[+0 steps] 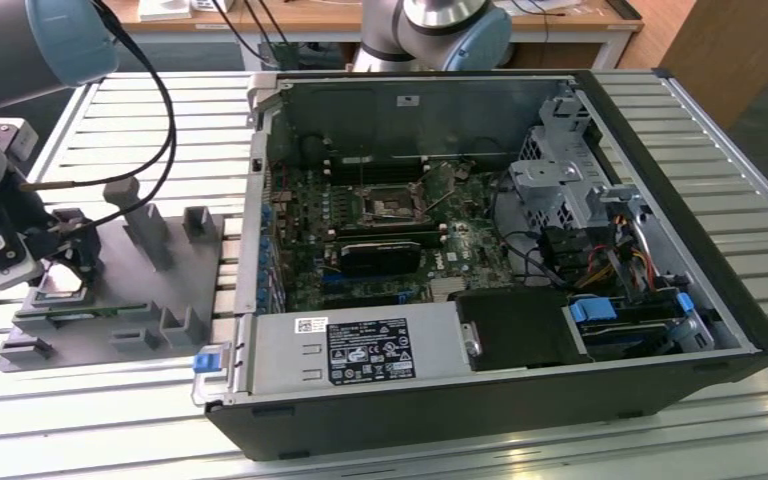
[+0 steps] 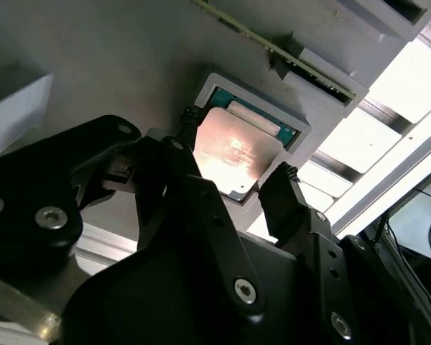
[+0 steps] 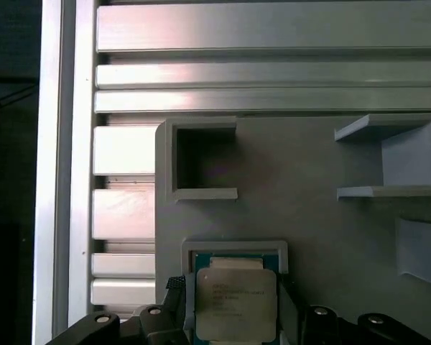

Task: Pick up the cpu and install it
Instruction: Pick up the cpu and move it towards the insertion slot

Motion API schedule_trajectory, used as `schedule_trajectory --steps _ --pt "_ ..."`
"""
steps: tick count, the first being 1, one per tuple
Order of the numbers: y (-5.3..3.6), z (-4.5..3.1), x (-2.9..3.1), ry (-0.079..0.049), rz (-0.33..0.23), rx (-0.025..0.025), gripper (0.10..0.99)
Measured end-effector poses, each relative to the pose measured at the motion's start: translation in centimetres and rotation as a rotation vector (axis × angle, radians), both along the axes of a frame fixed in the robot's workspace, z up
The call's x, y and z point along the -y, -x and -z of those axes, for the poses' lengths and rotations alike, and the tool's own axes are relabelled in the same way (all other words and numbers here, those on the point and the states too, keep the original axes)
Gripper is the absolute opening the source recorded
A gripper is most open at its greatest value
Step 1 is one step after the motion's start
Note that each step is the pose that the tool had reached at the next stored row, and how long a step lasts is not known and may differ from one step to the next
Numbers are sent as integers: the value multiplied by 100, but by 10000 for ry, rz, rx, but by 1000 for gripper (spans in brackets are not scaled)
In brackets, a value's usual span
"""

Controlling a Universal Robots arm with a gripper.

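we see a flat grey plastic fixture plate (image 1: 131, 288) with upright holders lying on a slatted aluminium table (image 1: 157, 120), just beside an open black metal computer case (image 1: 491, 412) showing its green motherboard (image 1: 315, 215).

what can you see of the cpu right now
The cpu is a flat square chip: a shiny silver-grey metal lid with faint print, over a green board edge. It lies flat, lid up, seated in a pale raised-rim pocket of the grey fixture tray. The pincer sits right over it; whether it touches cannot be told.
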State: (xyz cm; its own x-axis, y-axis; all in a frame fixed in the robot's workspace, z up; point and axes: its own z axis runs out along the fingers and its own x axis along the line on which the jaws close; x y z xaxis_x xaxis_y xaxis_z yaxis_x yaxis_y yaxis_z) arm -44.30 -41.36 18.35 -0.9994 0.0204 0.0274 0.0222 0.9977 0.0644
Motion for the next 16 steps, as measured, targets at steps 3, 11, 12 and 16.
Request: schedule_trajectory --steps 3,11,12,16 --pt "1 1 2 0 -75 1 627" --pt "0 1 3 5 -138 3 612" --pt "0 1 3 9 -139 2 612" --pt "-1 2 3 33 -138 2 545"
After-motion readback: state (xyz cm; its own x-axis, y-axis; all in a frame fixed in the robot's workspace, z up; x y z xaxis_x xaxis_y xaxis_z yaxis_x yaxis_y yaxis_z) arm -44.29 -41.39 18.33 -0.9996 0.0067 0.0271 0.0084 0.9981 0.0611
